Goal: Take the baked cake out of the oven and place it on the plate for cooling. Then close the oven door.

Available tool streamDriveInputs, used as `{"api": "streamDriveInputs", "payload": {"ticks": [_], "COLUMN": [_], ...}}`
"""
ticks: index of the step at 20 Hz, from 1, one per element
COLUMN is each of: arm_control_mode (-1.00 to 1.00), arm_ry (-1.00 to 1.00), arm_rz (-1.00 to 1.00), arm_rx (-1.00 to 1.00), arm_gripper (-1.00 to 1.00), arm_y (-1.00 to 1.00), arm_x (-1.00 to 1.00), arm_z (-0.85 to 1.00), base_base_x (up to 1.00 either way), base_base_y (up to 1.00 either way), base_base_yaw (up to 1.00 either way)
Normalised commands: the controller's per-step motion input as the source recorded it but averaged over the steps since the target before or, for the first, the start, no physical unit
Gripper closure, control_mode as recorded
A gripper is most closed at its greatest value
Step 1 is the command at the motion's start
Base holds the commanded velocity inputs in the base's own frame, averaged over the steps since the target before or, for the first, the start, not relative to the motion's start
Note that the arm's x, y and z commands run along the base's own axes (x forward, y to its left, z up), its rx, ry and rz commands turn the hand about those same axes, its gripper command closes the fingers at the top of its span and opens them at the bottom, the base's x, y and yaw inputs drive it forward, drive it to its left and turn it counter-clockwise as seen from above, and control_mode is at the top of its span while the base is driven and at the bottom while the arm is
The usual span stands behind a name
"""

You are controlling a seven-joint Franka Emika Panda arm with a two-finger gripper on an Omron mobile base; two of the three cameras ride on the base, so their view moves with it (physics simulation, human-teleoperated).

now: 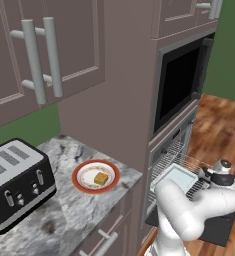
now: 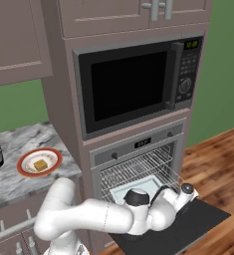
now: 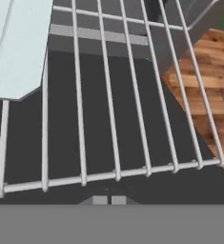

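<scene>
gripper (image 3: 108,200) fingertips together at the bottom of the hand view, nothing between them. they sit just above the front bar of the pulled-out wire rack (image 3: 113,119), looking down through its rods onto the dark inner face of the oven door (image 3: 132,143). corner of the pale baking tray (image 3: 18,47) lies on the rack toward the upper left of that view; wood floor (image 3: 204,90) visible past the door's edge on the right.

base views: the hand is low in front of the open oven (image 2: 138,169), over the oven door (image 2: 188,224), which lies folded down flat. rack (image 2: 138,172) extends out of the cavity, baking tray (image 2: 138,187) resting on it, partly hidden behind the wrist. control strip with small display above the cavity. microwave (image 2: 133,84) stands above the oven, door shut.

baked cake (image 1: 101,178) sits on the plate (image 1: 84,170), roughly centred, on the marble counter (image 1: 64,210) left of the oven column. cake (image 2: 39,165) and plate (image 2: 26,167) well apart from the hand. black toaster (image 1: 16,182) further left on the counter, clear of the plate. cabinet doors with bar handles above.
</scene>
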Motion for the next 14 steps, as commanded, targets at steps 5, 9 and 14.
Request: {"api": "streamDriveInputs", "payload": {"ticks": [5, 9, 14], "arm_control_mode": [-1.00, -1.00, -1.00], "arm_ry": [-0.13, -0.02, 0.00], "arm_rz": [0.00, 0.00, 0.00], "arm_rx": [0.25, 0.32, 0.39], "arm_gripper": [1.00, 1.00, 1.00], "arm_y": [0.27, 0.48, 0.63], "arm_x": [0.00, 0.00, 0.00], "arm_z": [-1.00, -1.00, -1.00], "base_base_x": [0.00, 0.00, 0.00], "base_base_y": [0.00, 0.00, 0.00], "base_base_yaw": [0.00, 0.00, 0.00]}}
